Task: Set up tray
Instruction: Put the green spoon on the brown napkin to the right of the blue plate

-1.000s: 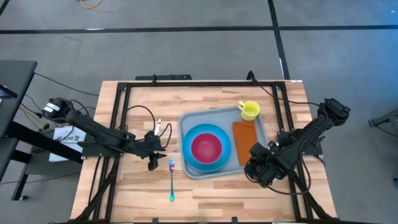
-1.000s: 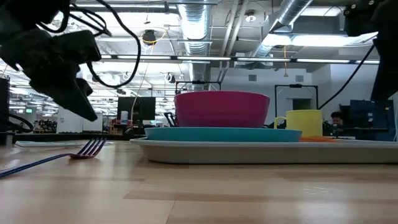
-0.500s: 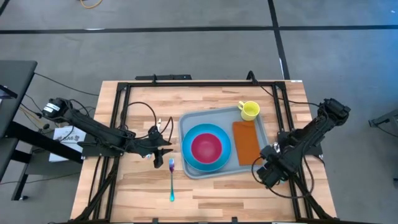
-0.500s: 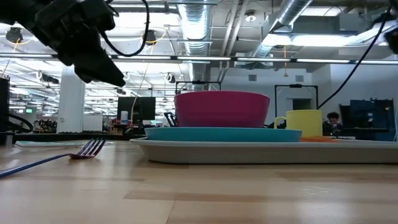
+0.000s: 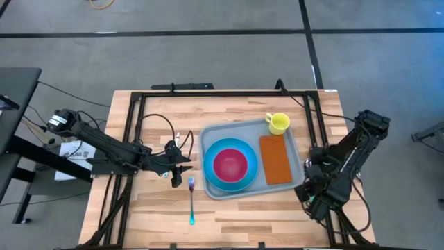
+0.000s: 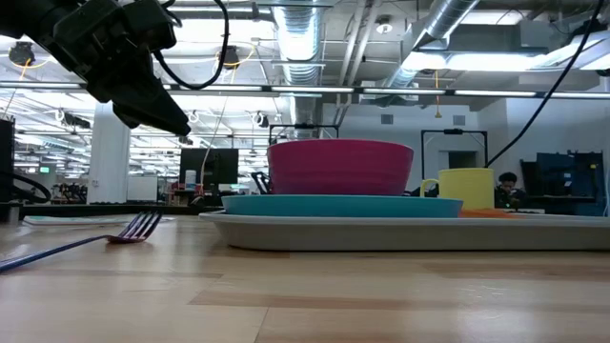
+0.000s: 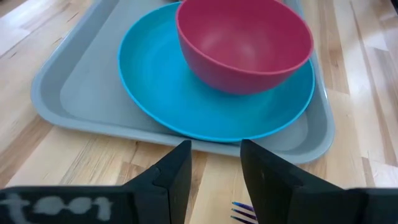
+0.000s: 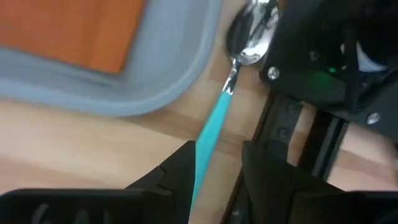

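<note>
The pale grey-blue tray (image 5: 208,136) lies mid-table and carries a round blue plate (image 5: 211,167) with a pink bowl (image 5: 229,164), an orange napkin (image 5: 275,158) and a yellow cup (image 5: 278,123). A fork (image 5: 191,201) lies on the wood left of the tray. My left gripper (image 5: 182,172) hovers open above the fork's tines (image 7: 242,213), facing the tray (image 7: 68,87). My right gripper (image 5: 312,201) is open at the table's right edge. In the right wrist view a teal-handled spoon (image 8: 249,37) lies on the wood beside the tray's corner (image 8: 186,68). The arm hides it from above. My right gripper (image 8: 217,155) has the spoon's teal handle (image 8: 214,118) running between its open fingers, close to one of them. The spoon lies flat on the table. Whether a finger touches the handle, I cannot tell.
Black frame rails (image 5: 132,139) run along the table's left, far and right sides, and a rail (image 8: 323,143) lies close beside the spoon. Cables (image 5: 156,125) loop over the left part of the table. Bare wood (image 5: 243,215) lies between the tray and the near edge.
My left gripper has risen from near the table and shifted a little toward the tray, then held still. My right gripper has drawn back from the tray's right side toward the table's right and near edges, uncovering the napkin's near end.
</note>
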